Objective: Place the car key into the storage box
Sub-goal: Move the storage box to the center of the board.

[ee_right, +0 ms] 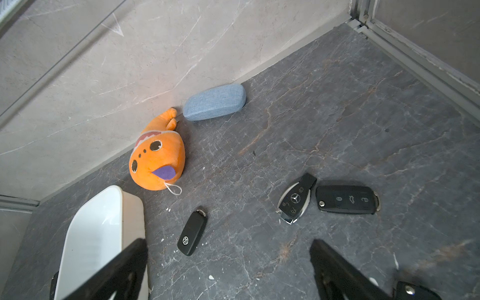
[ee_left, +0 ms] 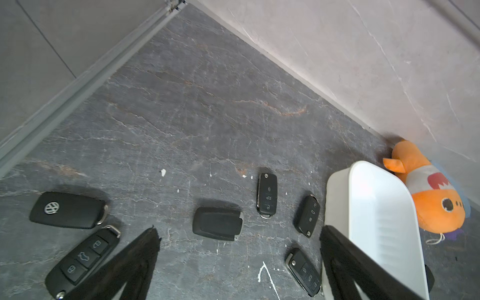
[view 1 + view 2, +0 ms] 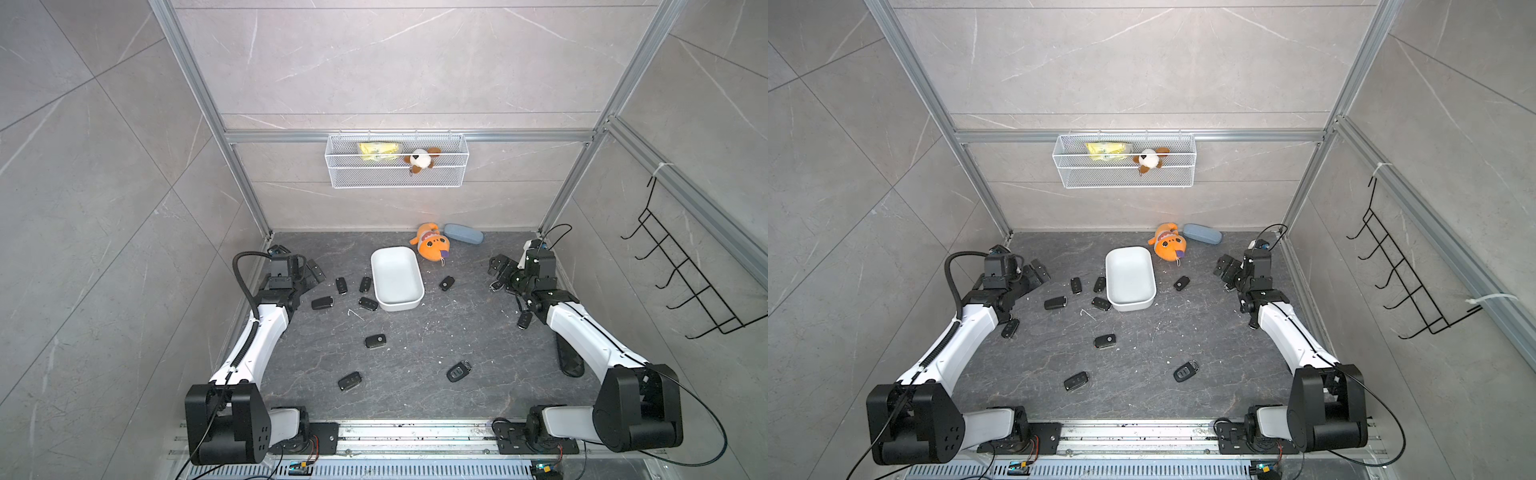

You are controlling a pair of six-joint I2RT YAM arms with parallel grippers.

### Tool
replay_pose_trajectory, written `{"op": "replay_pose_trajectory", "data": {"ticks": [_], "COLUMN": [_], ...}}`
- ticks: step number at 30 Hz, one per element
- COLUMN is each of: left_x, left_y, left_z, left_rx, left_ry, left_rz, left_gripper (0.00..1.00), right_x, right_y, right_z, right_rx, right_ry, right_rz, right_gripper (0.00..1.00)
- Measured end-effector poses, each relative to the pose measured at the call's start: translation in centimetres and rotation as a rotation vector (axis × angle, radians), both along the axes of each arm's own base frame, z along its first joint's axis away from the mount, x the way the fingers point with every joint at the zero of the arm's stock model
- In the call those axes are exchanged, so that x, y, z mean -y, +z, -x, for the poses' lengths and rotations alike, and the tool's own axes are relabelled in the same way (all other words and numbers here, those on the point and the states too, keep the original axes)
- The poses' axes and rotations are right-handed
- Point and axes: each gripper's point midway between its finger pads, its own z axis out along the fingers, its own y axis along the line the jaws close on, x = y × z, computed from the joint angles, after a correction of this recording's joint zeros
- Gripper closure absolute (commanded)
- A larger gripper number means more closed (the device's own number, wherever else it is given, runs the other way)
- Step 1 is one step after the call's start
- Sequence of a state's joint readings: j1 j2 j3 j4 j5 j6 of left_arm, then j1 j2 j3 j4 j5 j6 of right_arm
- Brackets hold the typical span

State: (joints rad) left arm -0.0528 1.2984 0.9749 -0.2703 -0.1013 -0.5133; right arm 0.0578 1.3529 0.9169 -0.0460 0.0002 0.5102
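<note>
The white storage box (image 3: 397, 277) (image 3: 1129, 276) stands at the back middle of the dark floor, and nothing shows inside it. Several black car keys lie scattered around it, for instance one (image 3: 368, 303) at its left wall and one (image 3: 446, 283) to its right. My left gripper (image 3: 311, 272) (image 2: 239, 228) hangs open left of the box, above a face-down key (image 2: 218, 223). My right gripper (image 3: 498, 268) (image 1: 228, 241) is open to the right of the box, with a VW key (image 1: 192, 232) and a Mercedes key (image 1: 294, 201) on the floor ahead of it. Neither holds anything.
An orange plush (image 3: 432, 247) and a blue-grey case (image 3: 463, 233) lie by the back wall behind the box. A white wire basket (image 3: 397, 160) hangs on that wall. A black hook rack (image 3: 685, 282) is on the right wall.
</note>
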Motion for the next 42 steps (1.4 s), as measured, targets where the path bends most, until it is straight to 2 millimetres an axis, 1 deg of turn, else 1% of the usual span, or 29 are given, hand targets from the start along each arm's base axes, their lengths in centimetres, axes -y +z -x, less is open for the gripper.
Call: {"op": "replay_pose_trajectory", "data": {"ticks": [4,6,11,14,19,22,23,25,28,30,32,34,36,39,42], "left_x": [2.9,4.3,8.0,10.0,13.6,15.6,16.1,17.1,18.1,18.6,18.9,19.1,19.2,19.6,20.0], "left_y": [-1.0,-1.2,-1.4,-2.1,-4.4,-5.9,-6.4,-7.3,-8.6,-9.1,-9.7,-10.3,-10.9,-11.6,-12.0], "left_z": [-0.8,-1.3,-3.2,-3.9,-5.2,-5.9,-6.1,-6.4,-6.8,-7.5,-8.0,-8.3,-8.4,-8.3,-7.7], "left_rx": [-0.035,-0.043,-0.059,-0.076,-0.133,-0.174,-0.183,-0.210,-0.252,-0.267,-0.281,-0.295,-0.311,-0.327,-0.345], "left_ry": [-0.072,-0.103,-0.178,-0.216,-0.283,-0.317,-0.326,-0.349,-0.373,-0.381,-0.386,-0.389,-0.394,-0.407,-0.422], "left_rz": [-0.004,-0.005,-0.021,-0.028,-0.042,-0.051,-0.051,-0.047,-0.048,-0.046,-0.049,-0.054,-0.060,-0.071,-0.080], "left_gripper": [0.00,0.00,0.00,0.00,0.00,0.08,0.08,0.18,0.35,0.41,0.46,0.53,0.64,0.76,0.85], "right_x": [0.3,0.5,0.7,0.9,0.7,0.4,0.3,0.0,-0.6,-1.0,-1.7,-2.9,-4.1,-6.3,-7.9], "right_y": [0.1,0.9,3.0,2.8,2.0,1.9,1.9,1.9,1.9,2.1,2.4,2.6,2.6,2.3,1.9], "right_z": [0.2,0.0,-1.4,-1.4,-1.1,-1.0,-1.0,-0.9,-0.6,-0.3,0.0,0.3,0.6,1.2,2.0], "right_rx": [-0.023,-0.030,-0.033,-0.059,-0.080,-0.088,-0.088,-0.089,-0.088,-0.089,-0.083,-0.080,-0.084,-0.100,-0.122], "right_ry": [-0.021,-0.036,-0.048,-0.066,-0.052,-0.035,-0.029,-0.012,0.016,0.037,0.061,0.095,0.129,0.186,0.230], "right_rz": [-0.002,0.003,0.006,0.001,-0.012,-0.020,-0.022,-0.028,-0.043,-0.051,-0.055,-0.055,-0.048,-0.037,-0.024], "right_gripper": [0.00,0.00,0.00,0.00,0.00,0.00,0.01,0.00,0.01,0.00,0.00,0.00,0.00,0.00,0.00]}}
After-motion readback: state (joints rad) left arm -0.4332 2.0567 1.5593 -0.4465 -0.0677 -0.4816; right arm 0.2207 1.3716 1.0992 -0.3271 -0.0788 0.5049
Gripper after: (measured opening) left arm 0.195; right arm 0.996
